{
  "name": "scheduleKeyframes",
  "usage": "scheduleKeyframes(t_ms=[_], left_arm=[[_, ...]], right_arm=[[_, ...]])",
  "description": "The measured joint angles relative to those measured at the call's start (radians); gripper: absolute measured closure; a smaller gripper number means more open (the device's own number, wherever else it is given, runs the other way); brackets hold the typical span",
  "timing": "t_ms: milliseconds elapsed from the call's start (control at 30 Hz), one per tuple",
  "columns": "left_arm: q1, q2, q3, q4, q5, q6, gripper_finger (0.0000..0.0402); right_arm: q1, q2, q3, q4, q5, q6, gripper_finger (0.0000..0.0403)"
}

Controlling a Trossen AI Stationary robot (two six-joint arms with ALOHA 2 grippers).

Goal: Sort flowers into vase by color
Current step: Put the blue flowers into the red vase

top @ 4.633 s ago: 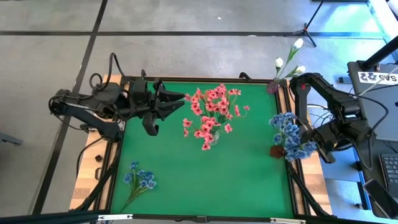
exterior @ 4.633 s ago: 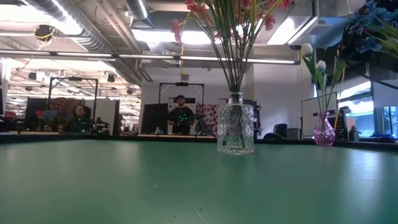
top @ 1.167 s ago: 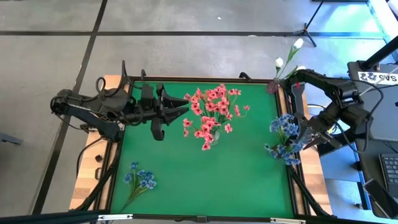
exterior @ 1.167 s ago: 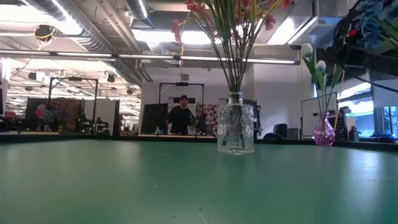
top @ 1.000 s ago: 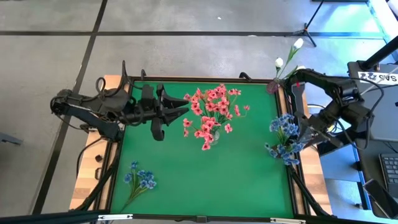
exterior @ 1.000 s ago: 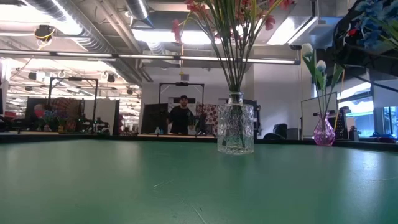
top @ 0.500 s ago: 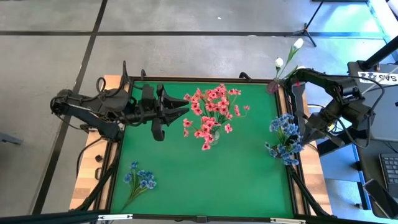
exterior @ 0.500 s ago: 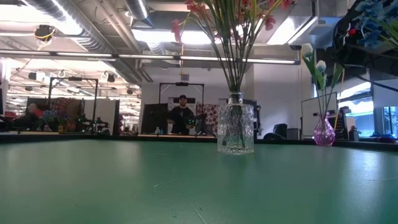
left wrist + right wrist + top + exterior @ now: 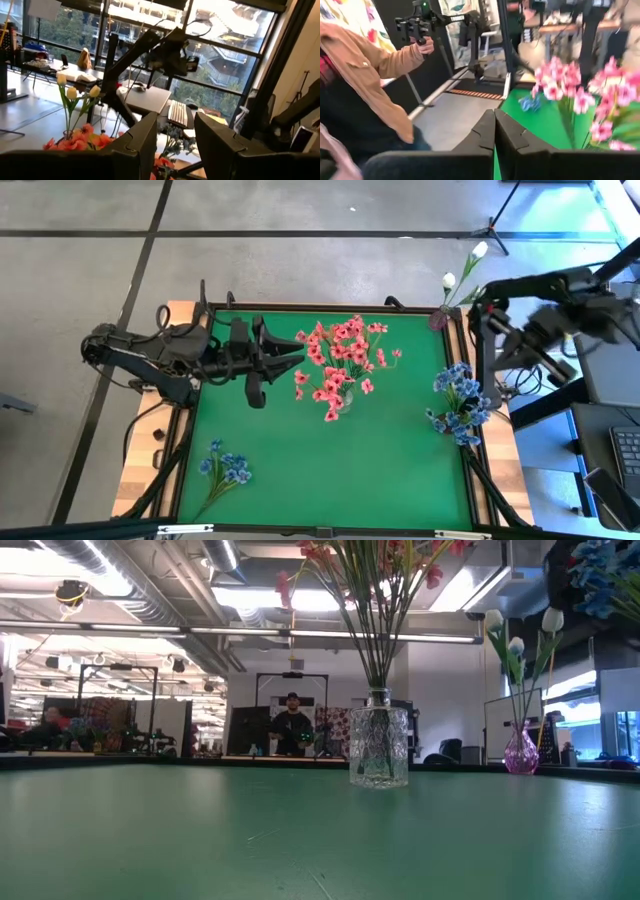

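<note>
Pink flowers (image 9: 340, 365) stand by their stems in a clear glass vase (image 9: 378, 747) at the table's middle. A bunch of blue flowers (image 9: 458, 405) stands upright at the right edge; what holds it is hidden under the blooms. White buds (image 9: 479, 251) stand in a small pink vase (image 9: 521, 752) at the far right corner. One loose blue sprig (image 9: 225, 469) lies flat at the near left. My left gripper (image 9: 292, 348) hangs open left of the pink flowers, holding nothing. My right gripper (image 9: 494, 131) is shut and empty, raised beyond the table's right edge.
A person in a brown jacket (image 9: 365, 75) stands beyond the table with a hand on the handle of another robot arm. A desk with a keyboard (image 9: 625, 455) stands right of the table. The green mat (image 9: 330, 470) lies bare at the near middle.
My right gripper has risen from beside the blue flowers and drawn back toward the far right corner, turning as it went. The blue flowers stay standing where they were. In the low view a white bud that the arm covered now shows.
</note>
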Motion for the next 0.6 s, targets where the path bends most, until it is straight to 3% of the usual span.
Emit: scheduleKeyframes(t_ms=[200,300,433,600], left_arm=[[-0.021,-0.018,0.0,-0.046,0.001,0.041,0.0274],[-0.024,-0.047,0.0,-0.09,0.001,0.054,0.0274],[-0.027,-0.091,0.0,-0.184,0.002,0.048,0.0274],[-0.06,-0.138,0.0,-0.298,0.003,0.016,0.0274]], right_arm=[[-0.01,0.111,0.021,-0.002,0.173,0.013,0.0402],[-0.089,0.156,0.003,-0.002,0.182,0.061,0.0402],[-0.294,0.22,-0.03,-0.001,0.157,0.153,0.0402],[-0.651,0.342,-0.039,0.059,-0.03,0.201,0.0402]])
